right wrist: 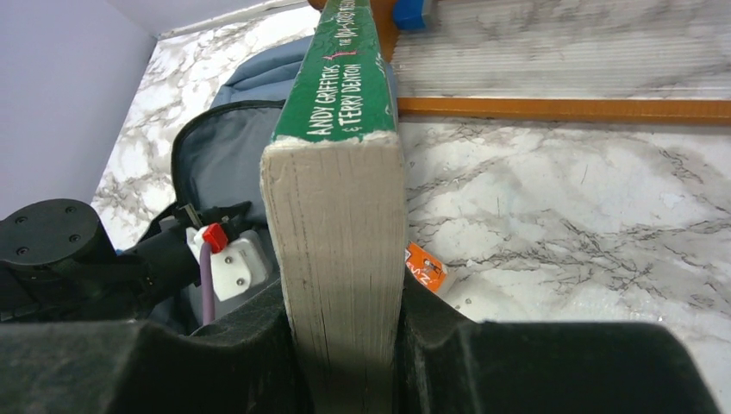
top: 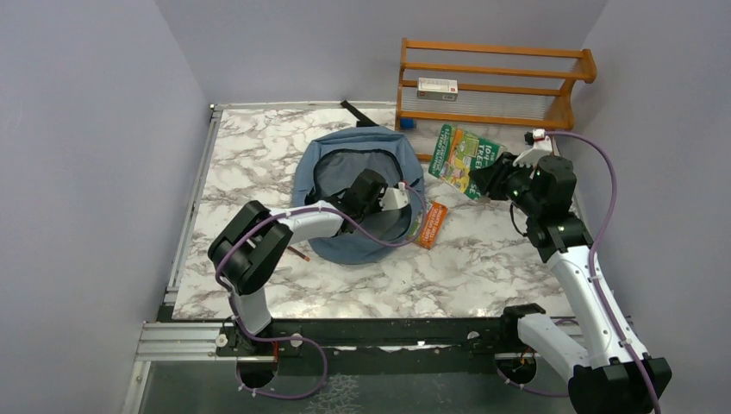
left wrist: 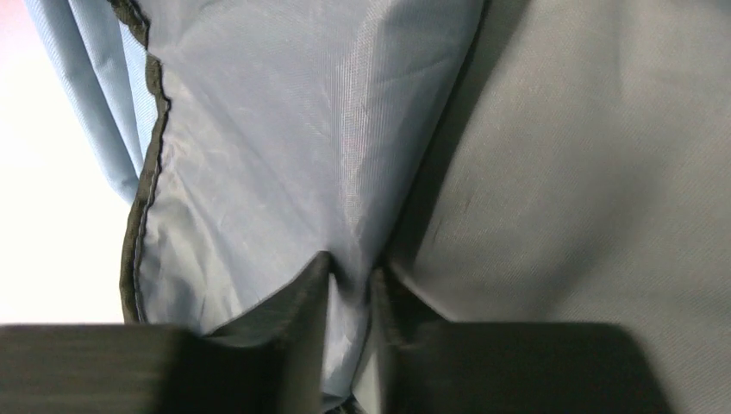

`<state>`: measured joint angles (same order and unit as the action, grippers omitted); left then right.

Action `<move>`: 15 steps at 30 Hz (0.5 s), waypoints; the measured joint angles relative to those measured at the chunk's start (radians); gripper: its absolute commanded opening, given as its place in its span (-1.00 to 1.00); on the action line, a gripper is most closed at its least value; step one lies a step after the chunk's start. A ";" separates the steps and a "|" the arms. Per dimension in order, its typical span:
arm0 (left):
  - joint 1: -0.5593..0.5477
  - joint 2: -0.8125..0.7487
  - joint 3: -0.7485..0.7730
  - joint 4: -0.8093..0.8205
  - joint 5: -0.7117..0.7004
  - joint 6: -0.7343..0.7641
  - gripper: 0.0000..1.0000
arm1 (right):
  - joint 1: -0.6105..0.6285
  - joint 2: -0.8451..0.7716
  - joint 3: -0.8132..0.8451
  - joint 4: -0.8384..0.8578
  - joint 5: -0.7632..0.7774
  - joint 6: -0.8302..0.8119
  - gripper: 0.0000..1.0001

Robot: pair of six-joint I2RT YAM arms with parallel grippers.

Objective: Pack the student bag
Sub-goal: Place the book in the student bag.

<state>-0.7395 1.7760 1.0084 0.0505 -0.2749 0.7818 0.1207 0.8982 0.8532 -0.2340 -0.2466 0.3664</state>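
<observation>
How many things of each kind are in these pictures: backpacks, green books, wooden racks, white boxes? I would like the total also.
Backpacks: 1, the blue backpack
Green books: 1, the green book
Wooden racks: 1, the wooden rack
White boxes: 1, the white box
Total: 4

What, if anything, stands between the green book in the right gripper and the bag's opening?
The left gripper reaches across the opening, closing on the fabric inside the bag. An orange book lies on the table beside the bag. Nothing else visible.
</observation>
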 measured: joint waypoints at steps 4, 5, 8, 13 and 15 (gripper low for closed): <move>0.000 0.011 0.020 -0.012 -0.035 -0.016 -0.97 | 0.000 -0.012 -0.018 0.000 0.000 0.020 -0.99; 0.000 0.014 0.035 -0.024 -0.044 -0.024 -1.00 | 0.000 -0.017 -0.024 0.000 0.000 0.026 -0.99; 0.000 0.018 0.072 -0.048 -0.066 -0.043 -1.00 | 0.000 -0.029 -0.043 0.000 0.001 0.035 -0.99; 0.000 0.018 0.122 -0.086 -0.106 -0.075 -1.00 | 0.000 -0.030 -0.055 0.000 0.002 0.045 -0.99; 0.000 0.018 0.150 -0.117 -0.123 -0.095 -1.00 | 0.000 -0.030 -0.055 0.000 0.002 0.048 -0.99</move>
<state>-0.7391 1.7935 1.1584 -0.0669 -0.3981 0.6872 0.1207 0.8684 0.7982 -0.2340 -0.2443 0.4149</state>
